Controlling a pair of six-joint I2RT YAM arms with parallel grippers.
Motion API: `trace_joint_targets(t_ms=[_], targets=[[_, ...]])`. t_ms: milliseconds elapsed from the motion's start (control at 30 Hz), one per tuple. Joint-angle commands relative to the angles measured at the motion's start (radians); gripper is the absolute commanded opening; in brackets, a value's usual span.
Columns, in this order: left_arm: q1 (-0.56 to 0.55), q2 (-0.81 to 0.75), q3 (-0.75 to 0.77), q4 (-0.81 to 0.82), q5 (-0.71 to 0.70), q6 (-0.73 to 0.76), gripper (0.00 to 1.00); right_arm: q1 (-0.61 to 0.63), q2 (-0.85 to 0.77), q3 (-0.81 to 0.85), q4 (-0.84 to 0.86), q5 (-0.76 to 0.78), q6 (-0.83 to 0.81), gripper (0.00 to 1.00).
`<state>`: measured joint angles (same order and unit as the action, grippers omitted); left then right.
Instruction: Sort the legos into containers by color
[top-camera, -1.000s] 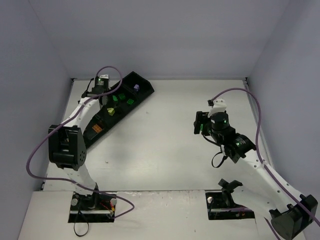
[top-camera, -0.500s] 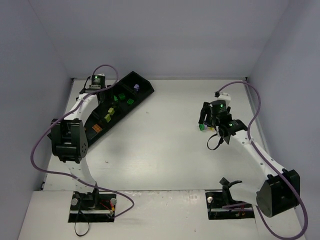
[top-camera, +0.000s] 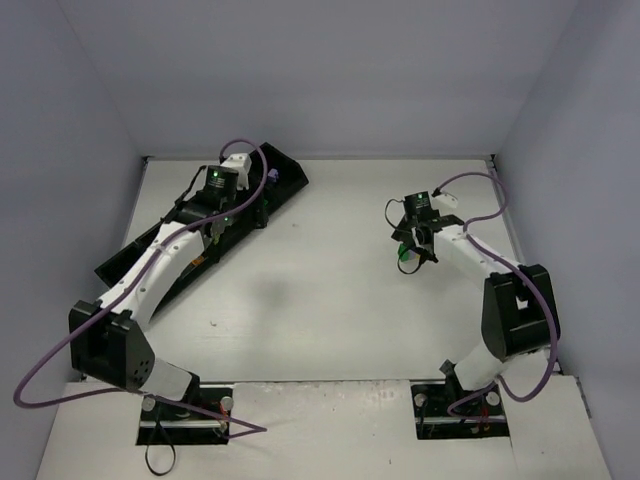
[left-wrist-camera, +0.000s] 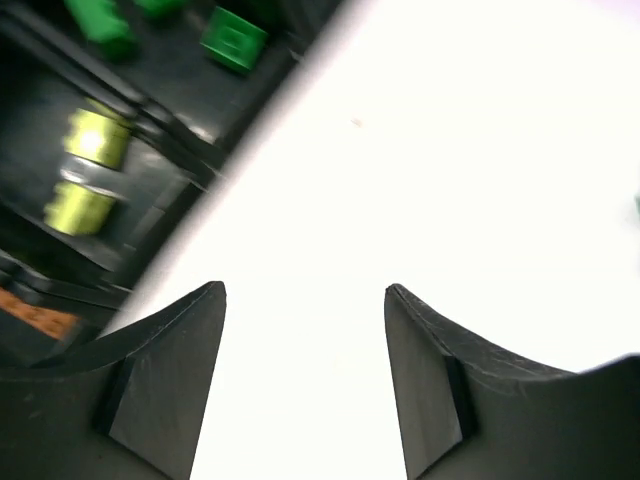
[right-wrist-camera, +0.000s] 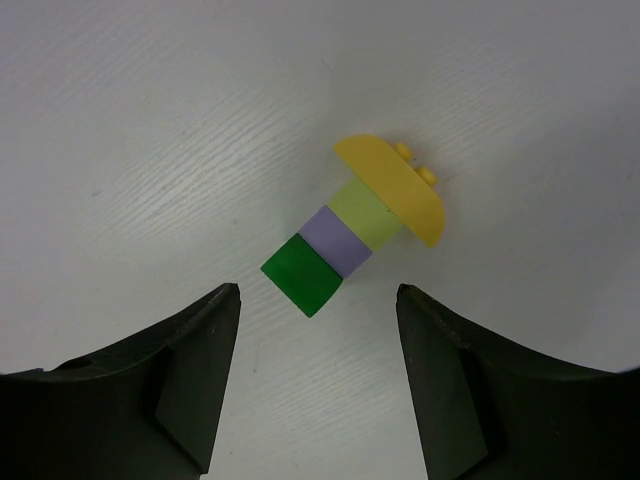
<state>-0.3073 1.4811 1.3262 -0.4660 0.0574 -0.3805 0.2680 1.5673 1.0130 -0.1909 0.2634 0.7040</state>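
Note:
A stack of joined legos (right-wrist-camera: 350, 225) lies on the white table: yellow curved piece, lime, purple, green. My right gripper (right-wrist-camera: 318, 290) is open and empty, its fingertips just short of the green end; from above it hangs over the stack (top-camera: 405, 254). The long black tray (top-camera: 292, 176) lies diagonally at the back left. Its compartments hold green legos (left-wrist-camera: 232, 40), lime-yellow ones (left-wrist-camera: 97, 138) and an orange one (left-wrist-camera: 40, 315); a purple one (top-camera: 272, 177) sits near the far end. My left gripper (left-wrist-camera: 305, 290) is open and empty, above the table beside the tray's edge.
The left arm (top-camera: 160, 255) stretches over the tray's near half and hides part of it. Grey walls close in the table at the back and both sides. Purple cables (top-camera: 480, 185) loop off both arms.
The left gripper has swung from the tray's back-left side to its table-side edge. The right arm has folded round, its gripper staying by the lego stack.

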Motion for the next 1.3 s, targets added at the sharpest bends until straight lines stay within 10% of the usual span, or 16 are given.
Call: trace_joint_targets(t_ms=[0, 900, 1267], targets=[[-0.026, -0.108, -0.041, -0.006, 0.045, -0.040, 0.59, -0.004, 0.026, 0.058, -0.038, 0.095, 0.208, 0.61], [-0.073, -0.304, -0.231, -0.022, 0.096, -0.070, 0.59, -0.049, 0.227, 0.084, -0.084, 0.142, 0.585, 0.52], [-0.072, -0.315, -0.216, -0.033, 0.120, -0.057, 0.59, -0.003, 0.191, 0.052, 0.022, 0.166, 0.203, 0.00]])
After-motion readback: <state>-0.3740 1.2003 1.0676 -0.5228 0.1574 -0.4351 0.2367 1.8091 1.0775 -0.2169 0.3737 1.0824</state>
